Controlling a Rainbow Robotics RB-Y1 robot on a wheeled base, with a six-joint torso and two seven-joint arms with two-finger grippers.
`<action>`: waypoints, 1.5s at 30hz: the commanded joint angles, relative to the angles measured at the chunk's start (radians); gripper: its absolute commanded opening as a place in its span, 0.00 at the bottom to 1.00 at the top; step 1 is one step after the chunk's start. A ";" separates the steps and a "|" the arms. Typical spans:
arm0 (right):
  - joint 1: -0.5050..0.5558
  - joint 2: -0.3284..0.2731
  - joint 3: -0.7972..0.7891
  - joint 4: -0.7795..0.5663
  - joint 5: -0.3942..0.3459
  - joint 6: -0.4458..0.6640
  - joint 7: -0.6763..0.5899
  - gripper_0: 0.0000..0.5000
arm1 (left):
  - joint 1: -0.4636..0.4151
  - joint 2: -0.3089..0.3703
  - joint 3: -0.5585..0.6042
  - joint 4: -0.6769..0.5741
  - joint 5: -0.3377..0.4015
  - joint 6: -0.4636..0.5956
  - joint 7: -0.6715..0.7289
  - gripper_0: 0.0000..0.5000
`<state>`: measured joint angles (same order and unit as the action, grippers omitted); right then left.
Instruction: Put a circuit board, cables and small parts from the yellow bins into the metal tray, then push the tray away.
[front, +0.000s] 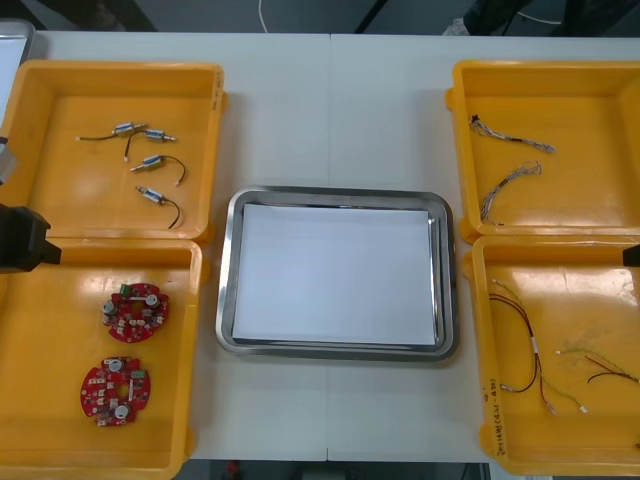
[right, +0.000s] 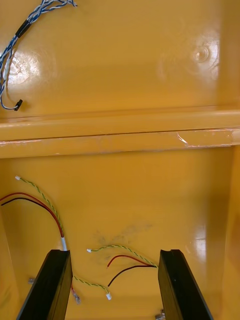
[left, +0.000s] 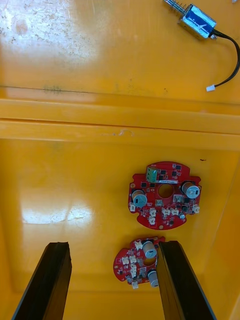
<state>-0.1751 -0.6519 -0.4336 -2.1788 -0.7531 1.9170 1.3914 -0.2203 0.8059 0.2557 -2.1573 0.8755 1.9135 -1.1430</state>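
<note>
Showing the outset: white-lined metal tray unloaded at tabletop centre; left hand above round red circuit boards, right hand above red-and-black cables, both wide open, empty; every step remains.

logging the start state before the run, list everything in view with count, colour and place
yellow bins: four, yellow, two at each side of the table
metal tray: one, shiny rim, white inside, between the bins
circuit boards: two, red, near left bin
small metal parts: four, silvery with black leads, far left bin
twisted cables: two, blue and white, far right bin
loose cables: several, red, black, yellow-green, near right bin
left tool: one, black, open above near left bin
right tool: one, black, open above near right bin
</note>
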 joint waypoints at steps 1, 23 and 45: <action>0.012 -0.003 -0.005 -0.007 0.001 0.003 -0.037 1.00 | 0.015 0.042 0.030 -0.026 0.007 0.006 -0.072 1.00; 0.012 -0.003 -0.005 -0.007 0.001 0.003 -0.037 1.00 | 0.015 0.042 0.030 -0.026 0.007 0.006 -0.072 1.00; 0.042 0.020 -0.008 0.004 -0.002 0.003 -0.037 1.00 | 0.036 0.015 0.010 -0.012 0.008 0.006 -0.066 1.00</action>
<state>-0.1645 -0.6472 -0.4336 -2.1748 -0.7531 1.9170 1.3914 -0.1988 0.8057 0.2553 -2.1570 0.8760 1.9135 -1.1430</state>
